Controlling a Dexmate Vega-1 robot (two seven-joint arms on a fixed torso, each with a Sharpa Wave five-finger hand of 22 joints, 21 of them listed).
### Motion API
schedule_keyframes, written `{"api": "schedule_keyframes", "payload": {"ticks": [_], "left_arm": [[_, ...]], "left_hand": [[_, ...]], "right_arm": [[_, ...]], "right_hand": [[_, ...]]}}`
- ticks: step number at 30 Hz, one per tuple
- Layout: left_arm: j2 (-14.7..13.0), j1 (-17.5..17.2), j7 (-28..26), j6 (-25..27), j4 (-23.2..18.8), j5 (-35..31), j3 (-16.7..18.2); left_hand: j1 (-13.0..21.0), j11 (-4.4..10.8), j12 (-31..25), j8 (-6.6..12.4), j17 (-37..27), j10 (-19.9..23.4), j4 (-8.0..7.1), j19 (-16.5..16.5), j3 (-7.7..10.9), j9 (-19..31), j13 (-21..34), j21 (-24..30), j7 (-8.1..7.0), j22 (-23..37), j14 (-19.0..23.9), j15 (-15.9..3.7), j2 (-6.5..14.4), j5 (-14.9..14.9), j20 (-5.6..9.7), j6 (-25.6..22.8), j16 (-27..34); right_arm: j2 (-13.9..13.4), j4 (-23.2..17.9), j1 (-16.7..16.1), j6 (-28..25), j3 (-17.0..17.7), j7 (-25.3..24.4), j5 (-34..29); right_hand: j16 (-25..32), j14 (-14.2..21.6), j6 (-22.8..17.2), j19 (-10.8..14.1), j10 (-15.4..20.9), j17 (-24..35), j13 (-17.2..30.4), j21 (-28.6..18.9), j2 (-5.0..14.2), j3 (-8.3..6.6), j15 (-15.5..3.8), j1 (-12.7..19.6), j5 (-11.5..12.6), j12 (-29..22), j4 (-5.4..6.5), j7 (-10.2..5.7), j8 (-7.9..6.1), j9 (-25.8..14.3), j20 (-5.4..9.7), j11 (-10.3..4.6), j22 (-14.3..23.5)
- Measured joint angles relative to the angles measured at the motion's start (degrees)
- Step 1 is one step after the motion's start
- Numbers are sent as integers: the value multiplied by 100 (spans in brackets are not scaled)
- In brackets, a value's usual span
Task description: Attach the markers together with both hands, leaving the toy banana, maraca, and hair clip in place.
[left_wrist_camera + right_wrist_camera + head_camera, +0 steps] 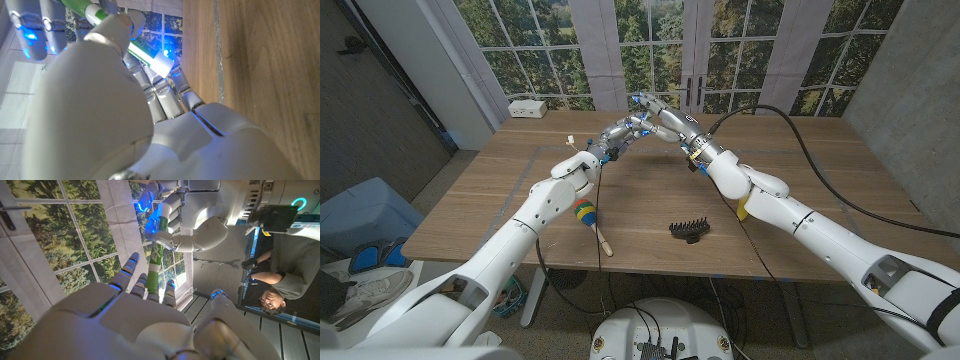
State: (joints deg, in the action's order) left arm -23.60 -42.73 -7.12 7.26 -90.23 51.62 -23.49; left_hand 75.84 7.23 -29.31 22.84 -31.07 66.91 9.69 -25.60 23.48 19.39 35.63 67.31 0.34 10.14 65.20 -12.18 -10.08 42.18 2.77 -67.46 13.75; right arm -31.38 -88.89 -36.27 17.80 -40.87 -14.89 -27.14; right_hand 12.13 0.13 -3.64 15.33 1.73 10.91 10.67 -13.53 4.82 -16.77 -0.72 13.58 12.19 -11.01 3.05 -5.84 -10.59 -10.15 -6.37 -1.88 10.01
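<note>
green markers (154,262) sit end to end, raised over the table's (650,200) far side — my left hand (616,138) grips one end, my right hand (660,115) is open beside it; maraca (588,220) and hair clip (688,229) lie below.

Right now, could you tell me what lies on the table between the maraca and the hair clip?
Bare wood in the head view: nothing lies between the maraca and the hair clip.
</note>
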Motion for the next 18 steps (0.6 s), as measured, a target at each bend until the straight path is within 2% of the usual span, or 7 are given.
{"api": "schedule_keyframes", "payload": {"ticks": [2,6,11,12,13,18], "left_arm": [[-94,-17,-105,-7,-154,-135,-87],[-206,-30,-375,-12,-314,-511,-184],[-206,-30,-713,76,-314,-974,-184],[-353,-33,-786,113,-551,-1077,-316],[-391,-33,-842,145,-614,-1162,-346],[-470,-33,-1070,306,-743,-1537,-409]], "left_hand": [[0,1,39,0,5,-1,-75,23,-91,0,-32,0,0,0,2,-2,0,0,-23,0,1],[2,1,60,0,28,-1,-68,31,-115,0,-31,0,0,0,-10,-13,2,22,-31,0,1],[18,0,110,0,54,0,-80,53,-143,0,-30,0,0,0,-10,-13,18,22,-10,1,0],[33,0,136,0,58,0,-80,61,-144,0,-29,0,0,0,-11,-14,33,22,-1,1,0],[33,0,137,0,58,0,-80,61,-144,0,-29,0,0,0,-20,-23,34,22,-1,1,0],[62,0,188,0,73,0,-87,73,-199,-26,-27,0,-1,4,-30,-32,62,21,-14,2,-2]], "right_arm": [[2,6,-16,176,36,-136,68],[3,9,-66,300,135,-255,172],[-6,-30,-146,404,263,-347,306],[-10,-46,-162,407,287,-350,311],[-11,-46,-164,407,288,-350,311],[-37,-121,-251,451,417,-378,422]], "right_hand": [[0,0,10,0,-1,0,0,0,0,-8,0,0,0,-1,-22,10,0,0,0,-18,0],[0,0,10,0,-12,0,0,0,-1,11,0,1,0,-1,-41,10,0,0,0,-6,0],[0,0,10,0,-12,8,0,0,-61,15,0,59,-38,-1,-45,10,0,0,1,-6,-1],[0,0,10,0,-12,13,0,0,-80,18,0,40,-38,-1,-48,10,0,0,1,-6,0],[0,0,10,0,-12,17,0,0,-123,33,0,-2,-38,-1,-63,10,0,0,1,-6,-1],[0,43,10,0,-12,17,0,4,-121,39,19,0,-38,-1,-69,10,0,0,1,-7,-1]]}}
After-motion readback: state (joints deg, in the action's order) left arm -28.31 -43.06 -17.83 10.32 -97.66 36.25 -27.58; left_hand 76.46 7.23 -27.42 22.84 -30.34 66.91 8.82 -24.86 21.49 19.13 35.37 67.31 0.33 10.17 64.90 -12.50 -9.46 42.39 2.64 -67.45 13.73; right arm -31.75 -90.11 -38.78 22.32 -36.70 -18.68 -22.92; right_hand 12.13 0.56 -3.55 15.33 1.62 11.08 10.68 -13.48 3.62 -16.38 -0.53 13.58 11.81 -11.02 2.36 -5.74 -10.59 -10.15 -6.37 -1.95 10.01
